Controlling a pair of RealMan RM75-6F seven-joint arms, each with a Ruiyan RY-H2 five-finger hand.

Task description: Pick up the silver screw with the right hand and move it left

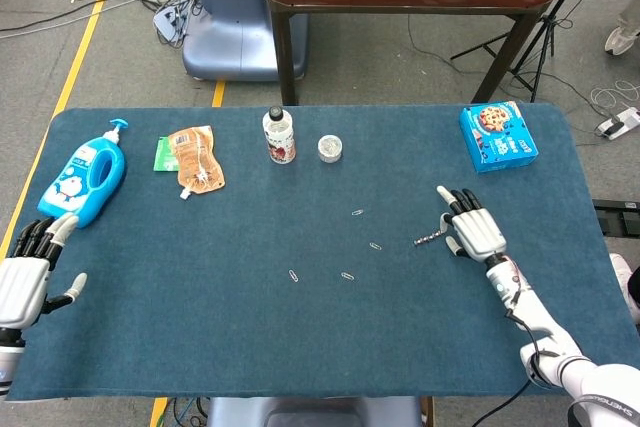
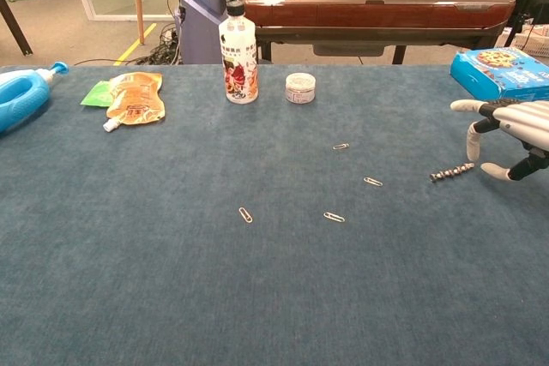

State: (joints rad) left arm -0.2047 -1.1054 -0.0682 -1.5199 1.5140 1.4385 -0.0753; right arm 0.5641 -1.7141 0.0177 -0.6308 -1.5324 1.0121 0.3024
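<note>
The silver screw (image 1: 430,238) (image 2: 452,172) lies flat on the blue table mat, right of centre. My right hand (image 1: 473,229) (image 2: 509,130) hovers just to the right of it, fingers spread and holding nothing; the thumb and a finger bracket the screw's right end without plainly touching it. At the table's near left corner my left hand (image 1: 27,272) hovers open, seen only in the head view.
Several paper clips (image 1: 348,276) (image 2: 334,217) lie scattered left of the screw. A small bottle (image 1: 279,135), a round tin (image 1: 330,148), an orange pouch (image 1: 196,157) and a blue dispenser bottle (image 1: 84,179) stand along the far and left side. A blue cookie box (image 1: 498,135) lies behind my right hand.
</note>
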